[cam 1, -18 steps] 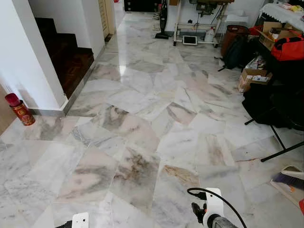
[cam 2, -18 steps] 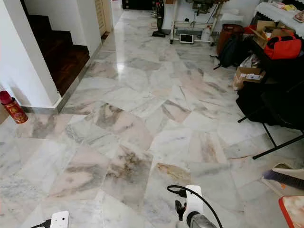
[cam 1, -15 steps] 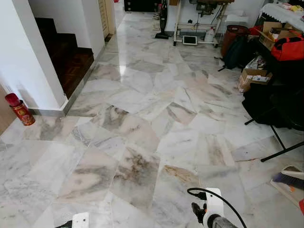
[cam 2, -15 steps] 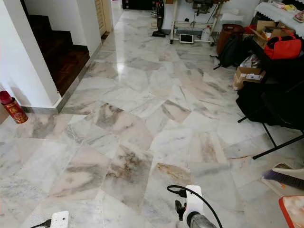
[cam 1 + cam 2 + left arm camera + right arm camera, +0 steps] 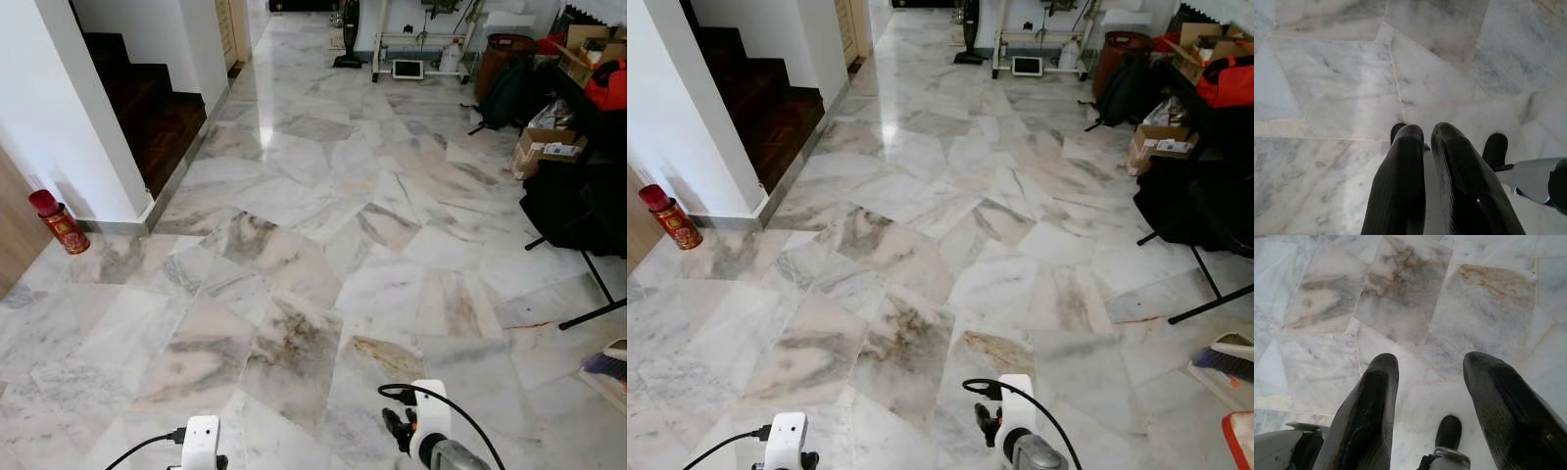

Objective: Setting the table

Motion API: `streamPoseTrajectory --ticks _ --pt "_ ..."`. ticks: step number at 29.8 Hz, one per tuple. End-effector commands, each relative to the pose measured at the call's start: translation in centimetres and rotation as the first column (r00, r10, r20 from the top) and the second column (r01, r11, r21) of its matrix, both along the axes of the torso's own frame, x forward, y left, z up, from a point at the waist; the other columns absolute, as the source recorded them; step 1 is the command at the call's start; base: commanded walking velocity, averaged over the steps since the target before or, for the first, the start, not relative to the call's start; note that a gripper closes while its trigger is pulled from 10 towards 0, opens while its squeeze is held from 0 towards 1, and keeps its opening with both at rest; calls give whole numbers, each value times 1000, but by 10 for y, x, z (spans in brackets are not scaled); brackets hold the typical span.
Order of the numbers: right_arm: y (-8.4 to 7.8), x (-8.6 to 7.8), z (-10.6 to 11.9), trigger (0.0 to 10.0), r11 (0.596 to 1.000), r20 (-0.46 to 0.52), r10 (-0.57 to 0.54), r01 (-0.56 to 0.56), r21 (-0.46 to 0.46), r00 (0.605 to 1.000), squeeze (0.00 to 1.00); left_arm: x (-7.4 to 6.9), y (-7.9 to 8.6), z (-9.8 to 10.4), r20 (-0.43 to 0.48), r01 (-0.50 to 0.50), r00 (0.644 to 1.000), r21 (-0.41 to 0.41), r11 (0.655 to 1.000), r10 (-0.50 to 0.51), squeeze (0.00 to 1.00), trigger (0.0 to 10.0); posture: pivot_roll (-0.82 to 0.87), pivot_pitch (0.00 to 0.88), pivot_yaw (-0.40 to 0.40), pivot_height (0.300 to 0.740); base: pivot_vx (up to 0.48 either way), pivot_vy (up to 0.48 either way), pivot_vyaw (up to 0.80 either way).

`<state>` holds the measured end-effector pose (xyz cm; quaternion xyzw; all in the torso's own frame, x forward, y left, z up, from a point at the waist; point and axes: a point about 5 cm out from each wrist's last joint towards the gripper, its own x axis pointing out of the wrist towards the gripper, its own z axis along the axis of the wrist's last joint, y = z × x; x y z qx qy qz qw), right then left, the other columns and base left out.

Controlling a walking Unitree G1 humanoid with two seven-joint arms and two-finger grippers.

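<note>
I face a marble floor (image 5: 294, 264) in an open room. My left arm hangs low at the view's bottom edge, its white wrist (image 5: 201, 443) over the tiles. In the left wrist view the left gripper (image 5: 1425, 133) points down at the floor, its two black fingers pressed close together with nothing between them. My right wrist (image 5: 431, 436), with a black cable looped over it, hangs on the right. In the right wrist view the right gripper (image 5: 1430, 363) stands open over the tiles, holding nothing.
A white wall (image 5: 83, 117) and dark wooden stairs (image 5: 147, 103) rise on the left, with a red canister (image 5: 59, 223) at the wall's foot. Black bags and a folding stand (image 5: 578, 206), a cardboard box (image 5: 547, 149) and a brush (image 5: 607, 364) line the right side.
The whole picture has shifted a little, so the camera has moved. Both wrists now sit higher in the view. Nothing on the floor has moved.
</note>
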<state>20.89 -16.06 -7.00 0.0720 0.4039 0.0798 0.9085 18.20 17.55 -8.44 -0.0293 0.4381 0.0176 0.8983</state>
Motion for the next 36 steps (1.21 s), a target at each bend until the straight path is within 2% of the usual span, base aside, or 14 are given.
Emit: streamPoseTrajectory --ticks 1,5,9,16,19,27,36 --pt "-3 3 2 10000 1000 9 10 -10 -10 1000 0 -1 4 0 8 -29 1000 -6 1000 29 0 10000 118 0 -41 740 0 0 0" --pt "-9 4 3 10000 999 10 25 -24 -38 1000 0 1 2 1 16 -37 999 -16 999 37 0 10000 131 0 -69 740 0 0 0" --pt "-16 15 10 10000 997 39 36 -33 -66 999 0 2 -3 1 27 -49 998 -25 998 50 0 10000 140 0 -87 740 0 0 0" --pt "-12 23 15 10000 998 61 13 -9 -55 998 0 -4 -1 -1 13 -25 1000 -9 1000 25 0 10000 128 0 -67 740 0 0 0" --pt "-10 22 14 10000 998 57 15 -11 -56 998 0 -4 0 -1 10 -28 1000 -6 1000 28 0 10000 128 0 -65 740 0 0 0" --pt "-14 5 3 10000 996 2 1 -1 -86 1000 0 -5 1 -1 16 -20 1000 17 1000 19 0 10000 124 0 -59 740 0 0 -746" --pt "-20 4 3 10000 995 1 -1 1 -104 1000 0 -8 -2 -3 9 -10 1000 22 1000 10 0 10000 116 0 -62 740 0 0 -744"
